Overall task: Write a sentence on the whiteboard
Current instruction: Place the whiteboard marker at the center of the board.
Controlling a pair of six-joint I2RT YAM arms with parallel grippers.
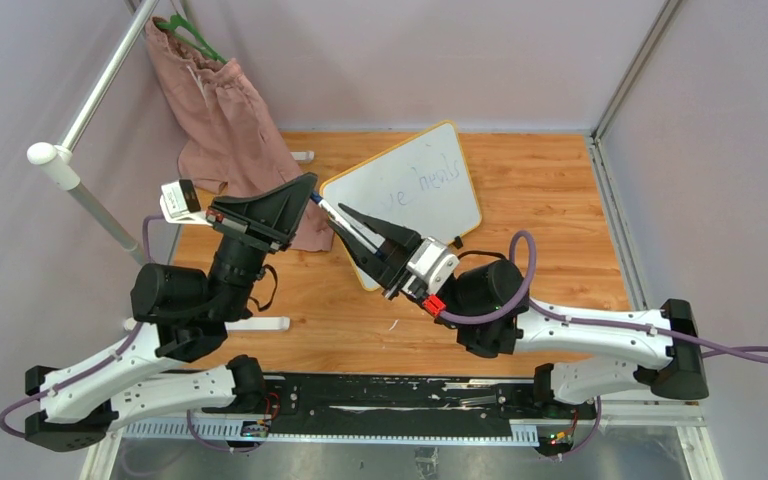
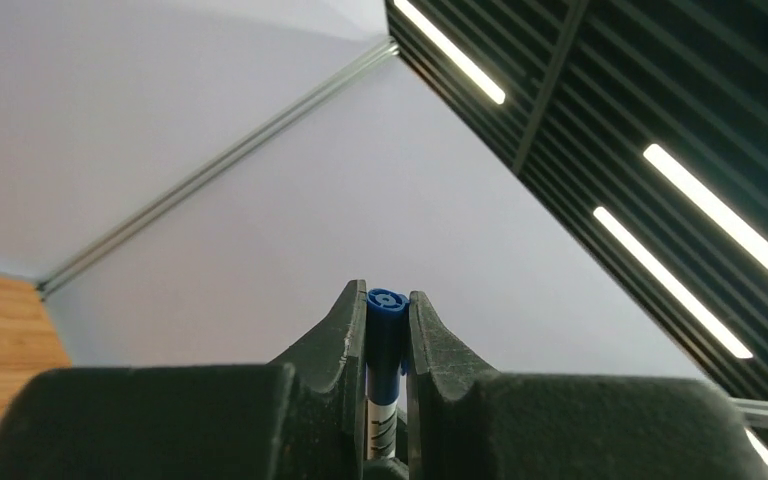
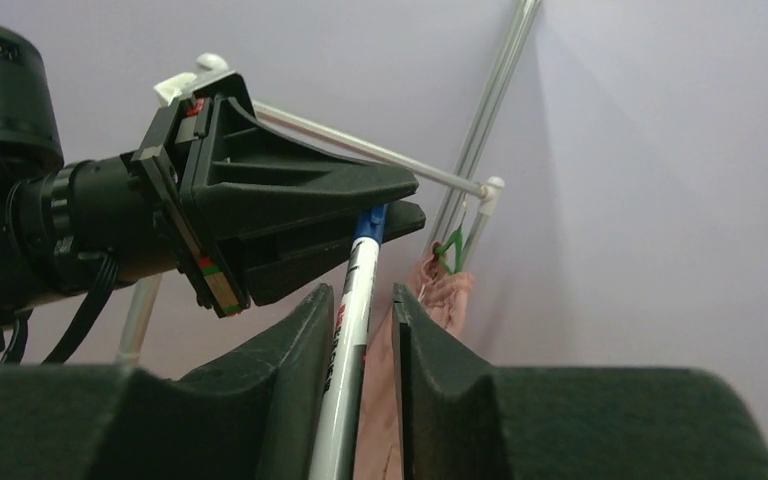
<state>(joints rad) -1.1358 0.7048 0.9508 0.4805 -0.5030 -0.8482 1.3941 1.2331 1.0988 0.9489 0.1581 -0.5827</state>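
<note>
1. The whiteboard (image 1: 455, 205) lies on the wooden surface (image 1: 560, 200) at the far middle, turned at an angle. Its near-left corner shows just beyond the right arm's fingers (image 1: 360, 225).
2. The sentence (image 1: 422, 182) is faint blue. Only "ve" and a word like "heals" can be made out in the top view. Its start is covered by the right arm, and any second line is too pale to read.
3. The left arm's fingers (image 2: 352, 335) are clamped together on the blue cap (image 2: 386, 310) of a marker (image 3: 345, 350), held above the board's left edge.
4. In the right wrist view the marker's white barrel runs down between the right arm's fingers, lying against one of them. A sliver of pink shows on its other side, so they merely flank it.
5. The printing on the barrel is too small to read, and the tip end is cut off at the bottom of both wrist views.
6. A pink garment (image 1: 225, 130) hangs from a green hanger (image 1: 195, 35) at the far left, its lower edge partly hidden by the left arm
</note>
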